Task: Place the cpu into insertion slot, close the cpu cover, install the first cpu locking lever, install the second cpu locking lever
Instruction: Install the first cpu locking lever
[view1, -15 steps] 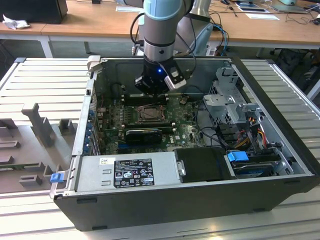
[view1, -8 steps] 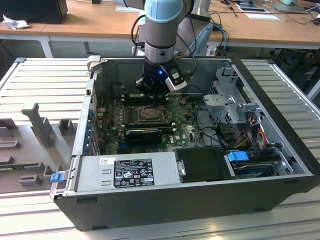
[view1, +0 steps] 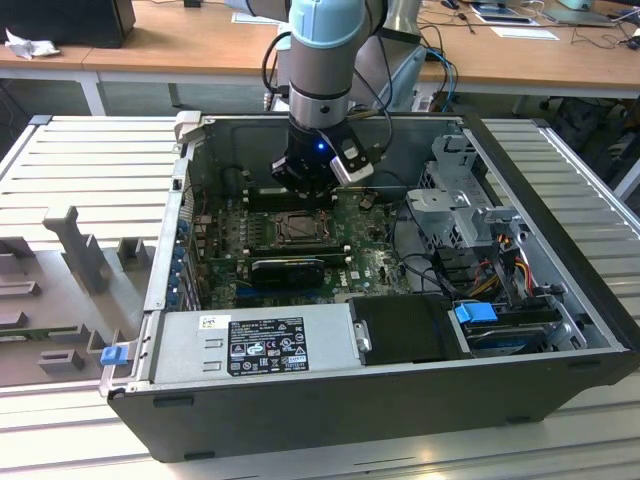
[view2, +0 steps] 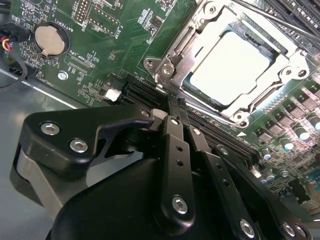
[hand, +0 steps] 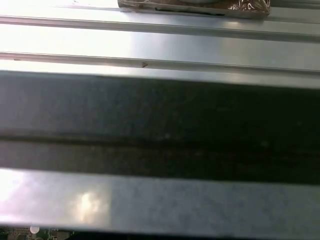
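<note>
Cpu (view2: 231, 67), pale silver-grey top up, lies seated in the insertion slot (view2: 280, 50) on the green motherboard (view1: 375, 262) inside the open computer case (view1: 560, 215) on the slatted table (view1: 80, 165). Cpu cover (view2: 200, 30) lies flat, framing the chip. Pincer (view2: 175, 107) hovers just beside the socket's corner, fingers pressed together, holding nothing.

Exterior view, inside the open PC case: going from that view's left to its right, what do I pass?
Blue latch tab outside the case corner → labelled power supply → cpu in its socket, below the end effector → metal drive cage → blue drive clip.
</note>
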